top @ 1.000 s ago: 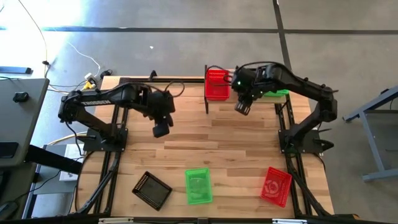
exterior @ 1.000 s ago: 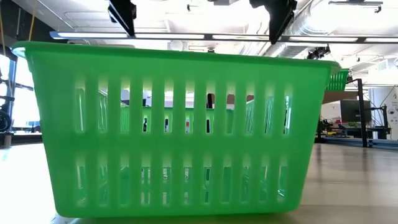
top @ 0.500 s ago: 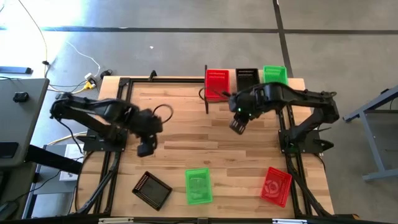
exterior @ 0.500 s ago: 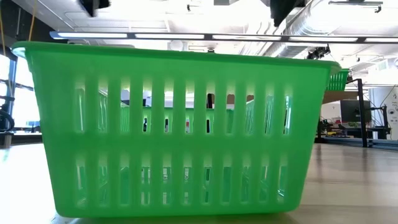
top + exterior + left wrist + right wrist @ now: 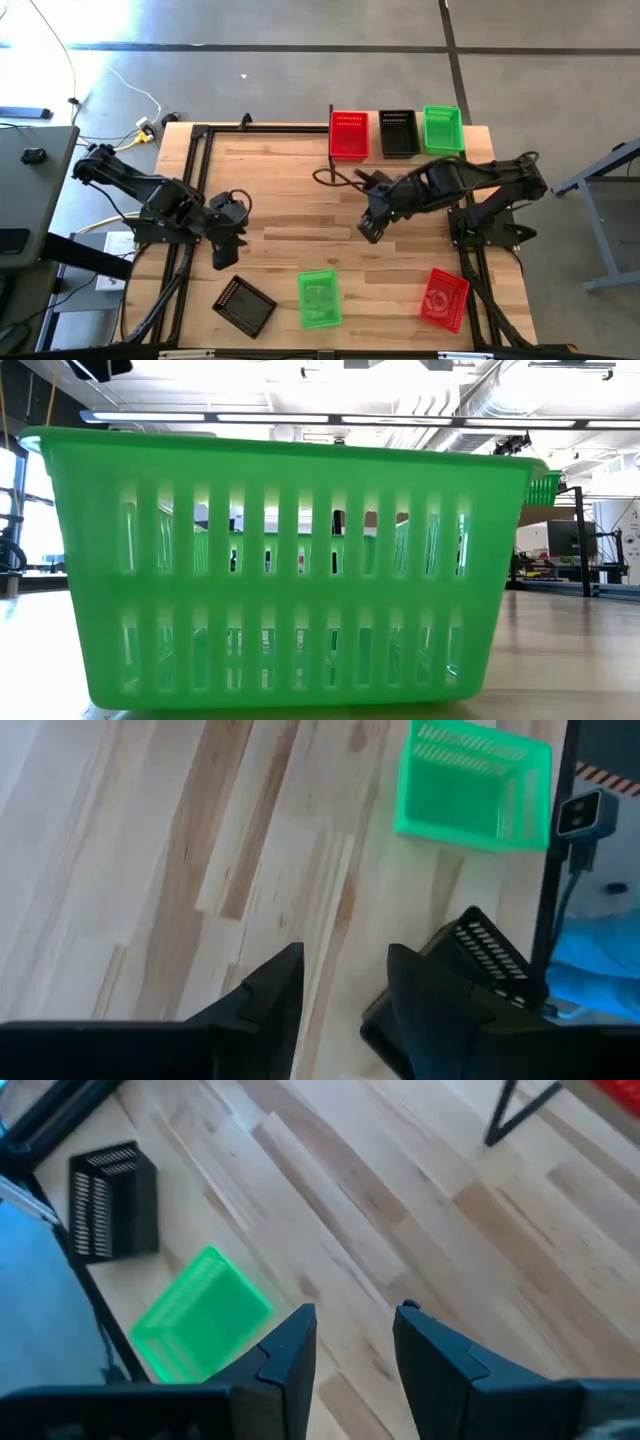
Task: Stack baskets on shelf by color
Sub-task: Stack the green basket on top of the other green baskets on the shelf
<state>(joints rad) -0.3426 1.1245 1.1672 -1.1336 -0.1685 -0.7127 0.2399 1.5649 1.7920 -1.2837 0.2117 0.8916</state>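
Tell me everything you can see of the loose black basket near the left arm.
The black basket is a small rectangular plastic tub with perforated mesh walls, its opening facing up. It sits turned at an angle on the tabletop's near-left part, beside the green basket without touching it. The left hand, fingers apart, hangs just beyond it; nothing grips it.

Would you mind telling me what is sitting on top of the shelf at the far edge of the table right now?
On the shelf stand a red basket, a black basket and a green basket, side by side. From above, whether each is one basket or a nested stack cannot be told.
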